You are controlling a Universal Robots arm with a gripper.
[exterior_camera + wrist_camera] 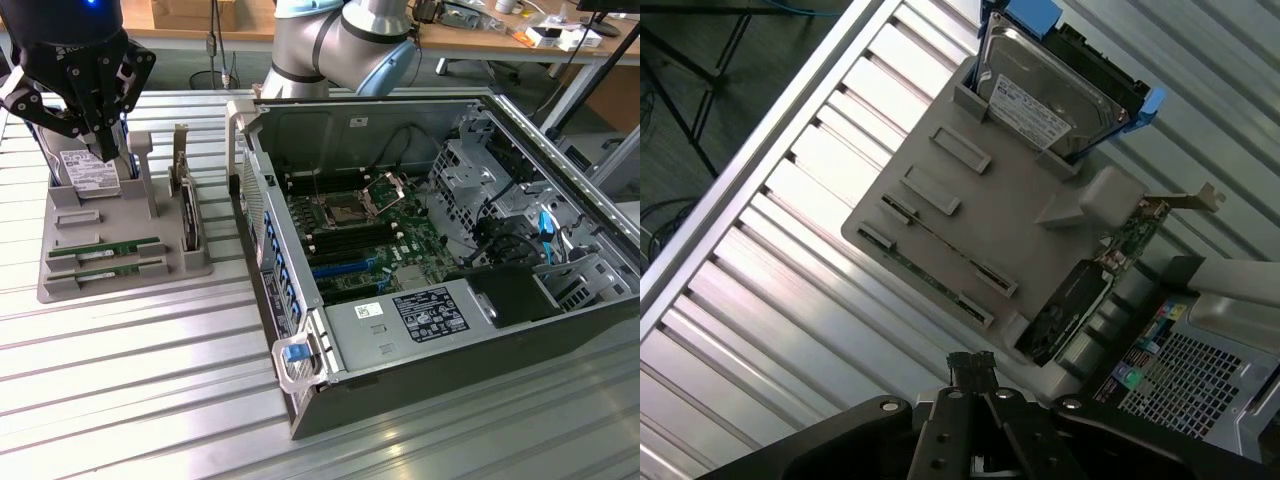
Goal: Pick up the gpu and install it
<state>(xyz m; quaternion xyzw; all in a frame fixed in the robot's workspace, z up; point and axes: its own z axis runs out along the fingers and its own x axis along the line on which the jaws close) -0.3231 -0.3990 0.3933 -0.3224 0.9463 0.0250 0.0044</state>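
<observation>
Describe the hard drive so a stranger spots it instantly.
Left of the open computer case in the exterior view sits a grey tray. At its far end stands the hard drive: silver, white-labelled, in blue rails, unlike the flat green sticks and dark upright card.

The black gripper (105,148) is cropped above its jaws; behind them the silver, blue-railed hard drive (85,172) sits partly hidden, label print unreadable.

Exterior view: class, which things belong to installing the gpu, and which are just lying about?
Belong to the job:
gpu
tool
grey holder
open computer case

Lying about:
hard drive
desk clutter
</observation>
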